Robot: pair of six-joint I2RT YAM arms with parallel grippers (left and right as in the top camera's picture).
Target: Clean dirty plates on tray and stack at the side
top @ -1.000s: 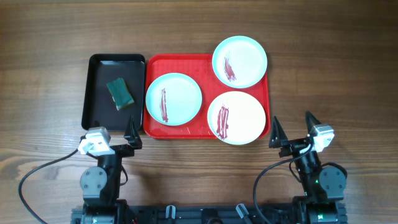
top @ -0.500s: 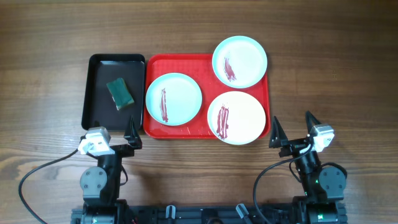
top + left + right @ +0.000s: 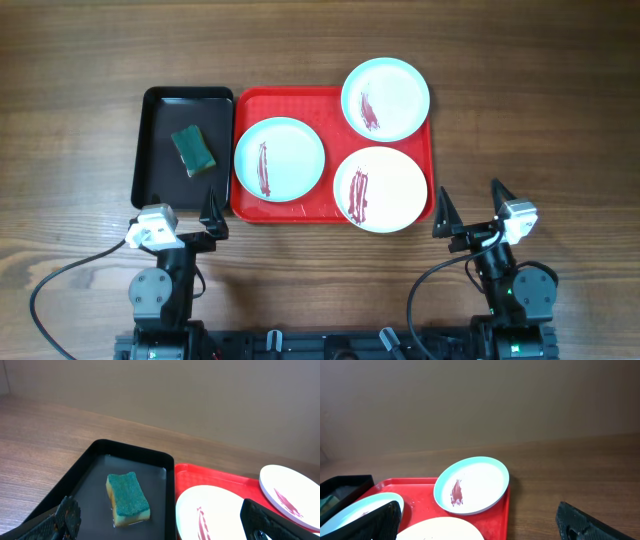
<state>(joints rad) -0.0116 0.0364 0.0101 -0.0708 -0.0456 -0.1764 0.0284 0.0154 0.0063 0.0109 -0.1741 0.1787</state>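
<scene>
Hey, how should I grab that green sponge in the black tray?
Grip the sponge across its narrower width, on the two long sides, coming straight down from above. It lies flat in the black tray, slightly slanted and clear of the walls, so there is room on either side.

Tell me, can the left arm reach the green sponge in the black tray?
Probably yes. The sponge lies alone in the black tray, just ahead of the left gripper, whose jaws stand open. Nothing sits between them but the tray's low rim.
</scene>
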